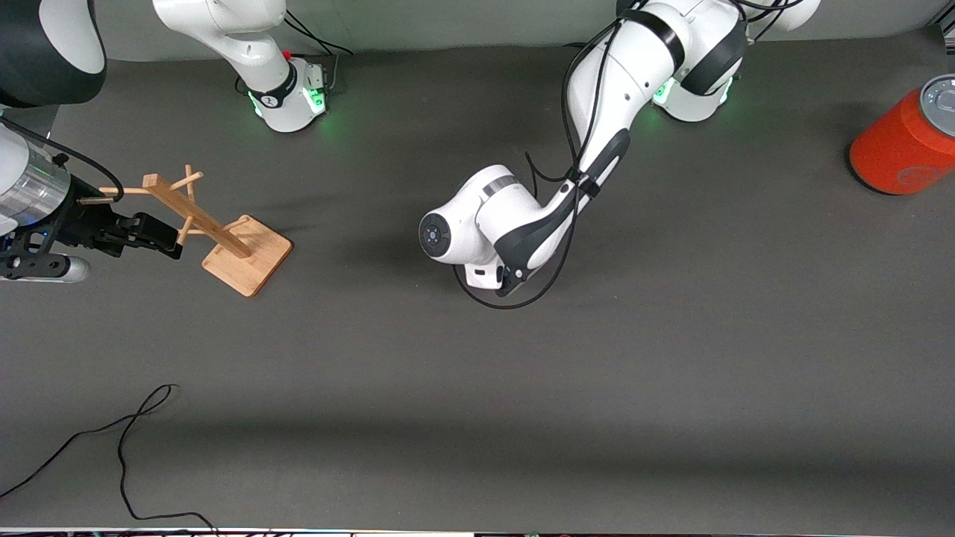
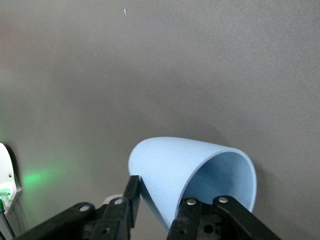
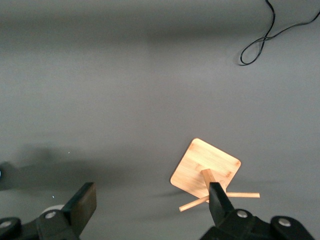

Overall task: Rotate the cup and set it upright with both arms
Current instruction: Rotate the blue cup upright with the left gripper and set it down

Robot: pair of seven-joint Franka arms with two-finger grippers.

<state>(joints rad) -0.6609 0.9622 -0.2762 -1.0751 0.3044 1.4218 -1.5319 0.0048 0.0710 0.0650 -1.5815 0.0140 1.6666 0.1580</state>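
Dark grey bench point(image 1: 671, 373) is carrying everything. Right end effector point(image 3: 150, 210) is hanging over the wooden rack point(image 1: 224, 231) at the right arm's end, its fingers spread wide and holding nothing. Left end effector point(image 2: 157, 210), near mid-bench, is closing its fingers on the wall of the light-blue cup point(image 2: 192, 182), which is lying on its side. Orange-red can point(image 1: 906, 138) is standing at the left arm's end of the bench.
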